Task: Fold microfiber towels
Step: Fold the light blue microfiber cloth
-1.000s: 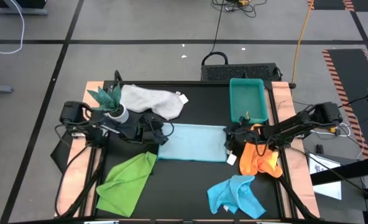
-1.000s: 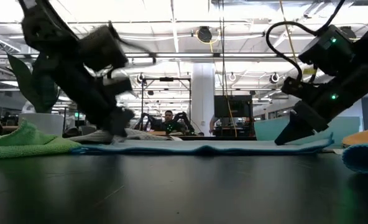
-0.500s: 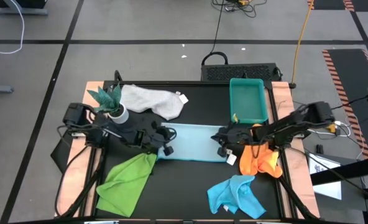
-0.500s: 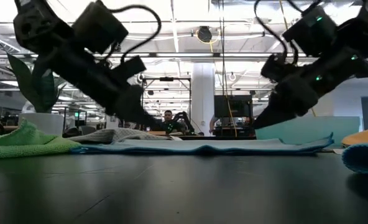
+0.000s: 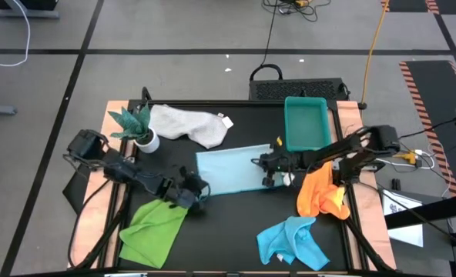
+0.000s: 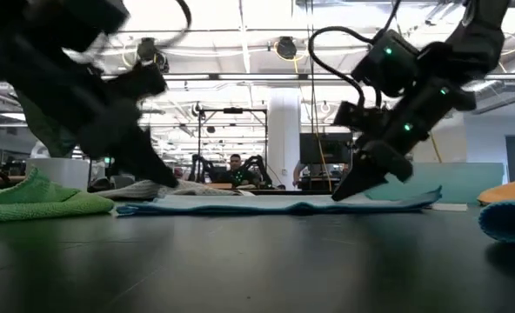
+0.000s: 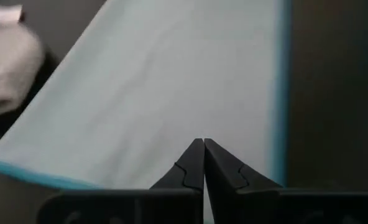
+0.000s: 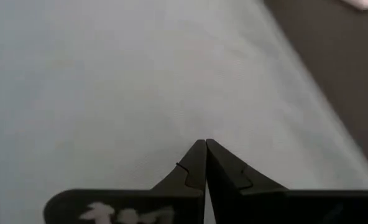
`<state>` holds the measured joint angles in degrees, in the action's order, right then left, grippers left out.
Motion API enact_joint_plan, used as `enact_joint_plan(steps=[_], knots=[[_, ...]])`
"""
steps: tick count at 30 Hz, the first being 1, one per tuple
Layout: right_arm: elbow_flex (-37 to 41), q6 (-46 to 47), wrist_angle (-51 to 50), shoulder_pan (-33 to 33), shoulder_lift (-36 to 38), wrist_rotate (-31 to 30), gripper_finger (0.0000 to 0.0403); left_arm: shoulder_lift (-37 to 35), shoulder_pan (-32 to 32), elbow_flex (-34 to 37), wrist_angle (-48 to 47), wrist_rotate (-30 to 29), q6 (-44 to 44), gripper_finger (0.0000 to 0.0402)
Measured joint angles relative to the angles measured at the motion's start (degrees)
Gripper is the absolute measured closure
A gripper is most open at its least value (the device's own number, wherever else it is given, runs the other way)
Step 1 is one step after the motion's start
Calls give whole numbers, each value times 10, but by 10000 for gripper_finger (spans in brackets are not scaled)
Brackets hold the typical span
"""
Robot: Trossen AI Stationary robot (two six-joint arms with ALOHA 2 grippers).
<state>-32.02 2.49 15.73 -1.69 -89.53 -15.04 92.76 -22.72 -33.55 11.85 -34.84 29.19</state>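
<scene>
A pale blue towel [image 5: 232,169] lies spread flat at the table's middle, slightly skewed. My left gripper [image 5: 200,188] is shut, its tips just above the towel's near left corner [image 7: 171,155]. My right gripper [image 5: 262,163] is shut, its tips down on the towel's right part [image 8: 171,137]. A white-grey towel [image 5: 188,123] lies bunched at the far left, a lime green one [image 5: 157,223] at the near left, an orange one [image 5: 320,196] at the right, and a turquoise-blue one [image 5: 293,242] at the near right. My left gripper holds its shut fingertips [image 6: 163,177] just above the pale blue towel near its near left corner, slanting down from the table's left. No cloth shows between the fingers. My right gripper rests its shut fingertips [image 6: 339,193] on the towel's right part, slanting down from the right. The towel lies flat under both.
A teal plastic tray [image 5: 306,123] stands at the far right, just beyond my right arm. A small plant in a white pot [image 5: 139,129] stands at the far left beside my left arm. Bare dark tabletop lies near the front middle [image 5: 220,231].
My left gripper has gone toward the table's near edge, to the pale blue towel's near left corner. My right gripper has gone toward the table's left, onto the towel. The towel now lies slightly turned, its right end farther back than before.
</scene>
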Motion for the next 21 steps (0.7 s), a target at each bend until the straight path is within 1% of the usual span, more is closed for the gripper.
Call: enact_joint_plan(steps=[3, 6, 7, 9, 12, 15, 18, 21], knots=[[-3, -7, -3, -4, 35, -9, 403, -16, -18, -1, 21, -48, -5, 398], [-4, 10, 30, 5, 52, 52, 403, -18, -4, -2, 40, -75, -16, 392], [-4, 21, 49, 12, 51, 73, 403, -17, 9, -2, 37, -75, -17, 391], [-4, 36, 83, 30, 41, 89, 403, -16, 42, -1, 30, -65, 4, 395], [-4, 48, 114, 55, 17, 90, 403, -7, 96, -1, 8, -3, 39, 398], [-4, 74, 125, 67, -4, 62, 403, 0, 128, -1, 1, 80, 36, 392], [-4, 89, 98, 64, -18, 46, 403, 10, 132, -2, 1, 151, 19, 396], [-4, 104, 70, 44, -29, 45, 403, 15, 112, -1, 4, 200, 17, 397]])
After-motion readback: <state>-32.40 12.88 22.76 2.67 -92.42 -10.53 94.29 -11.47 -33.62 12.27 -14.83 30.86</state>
